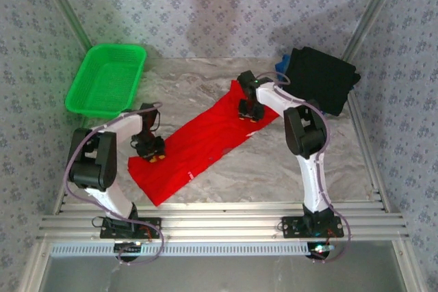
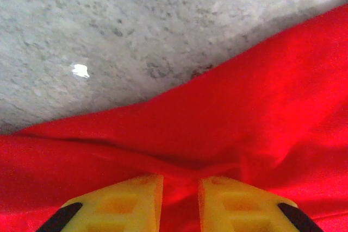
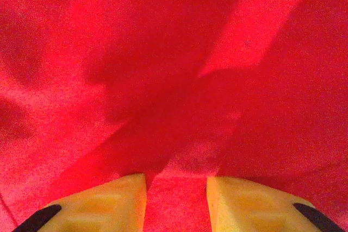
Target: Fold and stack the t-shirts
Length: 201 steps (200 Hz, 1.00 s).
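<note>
Two grippers are resting on one red t-shirt point(image 1: 198, 145). Left gripper point(image 2: 180, 184): fingers are closing over a raised fold at the shirt's near-left end. Right gripper point(image 3: 176, 184): fingers are straddling a cloth ridge at its far-right end; grip cannot be told. Shirt is lying diagonally across the marbled table point(image 1: 274, 165). Folded black t-shirt point(image 1: 321, 76) is sitting over a blue t-shirt point(image 1: 281, 66), far right; green basket point(image 1: 106, 80), far left.

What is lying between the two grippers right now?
The red t-shirt spans from the left gripper to the right gripper; the top view shows it.

Yellow fingers point(image 3: 109, 202) stand apart over a raised fold of red t-shirt point(image 3: 163, 69)
</note>
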{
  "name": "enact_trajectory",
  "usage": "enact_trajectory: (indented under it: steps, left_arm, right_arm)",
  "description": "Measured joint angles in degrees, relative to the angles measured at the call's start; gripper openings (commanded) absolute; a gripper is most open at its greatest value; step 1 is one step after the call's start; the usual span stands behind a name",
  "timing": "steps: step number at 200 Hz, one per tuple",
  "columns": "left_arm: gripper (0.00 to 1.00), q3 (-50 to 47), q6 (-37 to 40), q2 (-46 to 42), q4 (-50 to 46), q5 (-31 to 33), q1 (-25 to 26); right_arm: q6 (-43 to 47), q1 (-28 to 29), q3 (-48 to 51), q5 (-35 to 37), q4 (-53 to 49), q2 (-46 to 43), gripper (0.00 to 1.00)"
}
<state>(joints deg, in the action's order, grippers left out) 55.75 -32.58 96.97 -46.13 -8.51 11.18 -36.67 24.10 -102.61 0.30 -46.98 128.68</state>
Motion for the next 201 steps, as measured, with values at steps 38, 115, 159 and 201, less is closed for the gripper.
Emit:
enact_trajectory:
  steps: [38,115,159,201]
  left_arm:
    - [0.18,-1.9,-3.4,-0.6,2.1,-4.4,3.6]
    - [0.20,-2.3,-13.7,0.4,6.3,-15.9,13.9]
    - [0.21,0.2,-19.2,3.8,9.7,-20.8,19.5]
    - [0.23,5.4,-22.0,7.7,11.4,-22.6,23.6]
  right_arm:
    - [-0.2,-0.3,-11.6,0.9,-2.7,6.8,0.37]
    - [-6.3,-4.8,-29.8,-11.4,5.4,18.8,0.38]
    - [-12.9,-7.0,-42.1,-22.8,16.0,28.6,0.40]
    - [-18.4,-7.6,-46.7,-29.4,23.2,32.9,0.46]
